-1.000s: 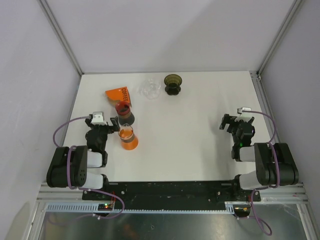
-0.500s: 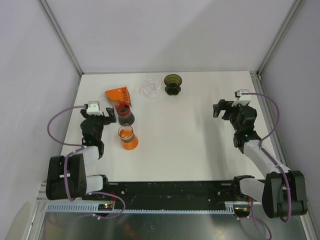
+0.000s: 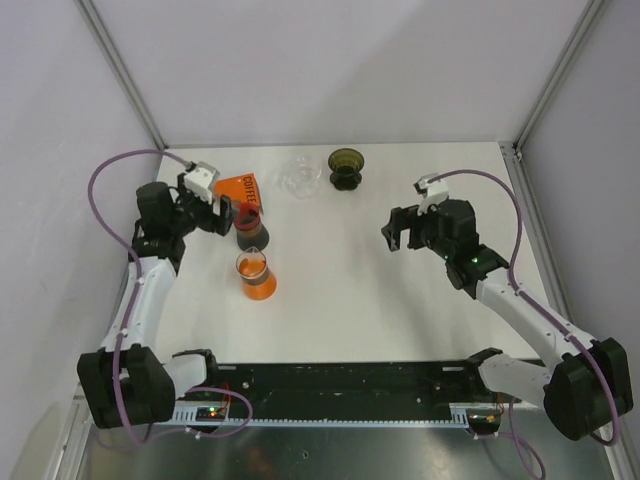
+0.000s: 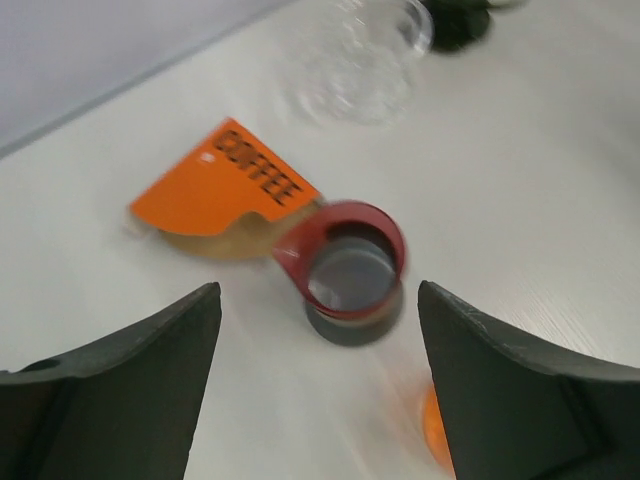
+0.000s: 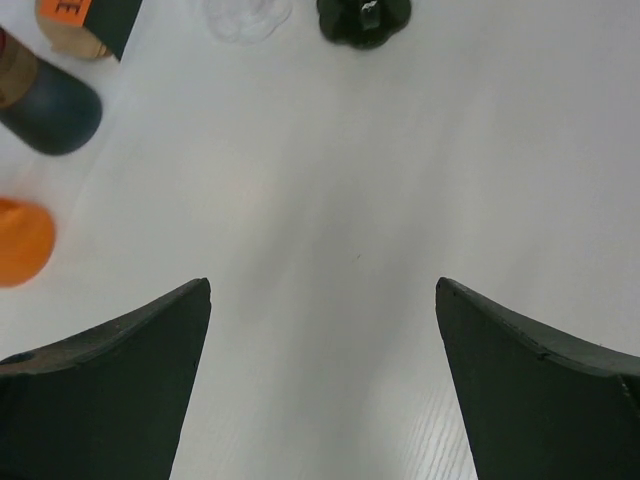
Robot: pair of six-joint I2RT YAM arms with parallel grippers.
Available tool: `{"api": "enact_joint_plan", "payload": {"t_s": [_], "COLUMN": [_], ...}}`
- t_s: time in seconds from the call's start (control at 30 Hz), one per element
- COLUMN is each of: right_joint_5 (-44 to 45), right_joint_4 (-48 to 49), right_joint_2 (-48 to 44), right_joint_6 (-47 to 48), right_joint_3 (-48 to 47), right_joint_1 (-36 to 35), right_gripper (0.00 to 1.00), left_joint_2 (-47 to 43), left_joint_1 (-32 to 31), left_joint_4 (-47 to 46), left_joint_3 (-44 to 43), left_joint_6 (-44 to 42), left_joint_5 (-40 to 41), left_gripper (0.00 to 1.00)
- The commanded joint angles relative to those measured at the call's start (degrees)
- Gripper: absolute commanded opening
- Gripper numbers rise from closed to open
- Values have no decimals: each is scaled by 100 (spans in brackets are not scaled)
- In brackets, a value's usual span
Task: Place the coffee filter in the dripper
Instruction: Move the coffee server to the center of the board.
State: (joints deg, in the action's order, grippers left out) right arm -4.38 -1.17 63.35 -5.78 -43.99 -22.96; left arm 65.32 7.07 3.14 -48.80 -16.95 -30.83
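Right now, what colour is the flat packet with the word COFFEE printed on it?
The packet is orange with black lettering; the left wrist view shows it best.

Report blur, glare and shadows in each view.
Top external: sharp and evenly lit, soft shadows only, no glare on the table. Left wrist: motion-blurred; the lettering on the orange packet smears and the clear glass is hazy. Right wrist: mildly soft, with the dark dripper cropped at the top edge.
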Motion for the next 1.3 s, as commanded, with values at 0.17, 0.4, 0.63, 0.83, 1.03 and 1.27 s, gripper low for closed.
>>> {"api": "enact_joint_plan", "payload": {"t_s": [0.17,0.4,0.63,0.83,1.03,1.27], "right_joint_5": [252,385,567,618,641,891], "right_joint_4": [-1023,-1309,-1437,-1417,-1372,-1148], "right_joint_2": [222,353,464,502,390,409], "right_joint_6": [185,254,325,300,112,-428], "right_joint_3": [-351,-364,-365,-361,-358,-425], "right_joint_1": [-460,-521,-532,-533,-580,-879], "right_gripper": [99,99,99,99,99,99], "left_joint_2": [-172,11,409,698,604,1016], "left_joint_1": [-869,-1119,-1163,-1219,-1446,-1895], "left_joint_4": [3375,3539,3530,3531,3528,3406], "left_joint_3": [-391,-424,-490,-555,-719,-1207], "left_joint_6": [-2172,-2490,-2615,-2461,-1583,-113], "left_joint_5": [127,330,602,632,407,436], "left_gripper": [84,76,61,42,5,0]}}
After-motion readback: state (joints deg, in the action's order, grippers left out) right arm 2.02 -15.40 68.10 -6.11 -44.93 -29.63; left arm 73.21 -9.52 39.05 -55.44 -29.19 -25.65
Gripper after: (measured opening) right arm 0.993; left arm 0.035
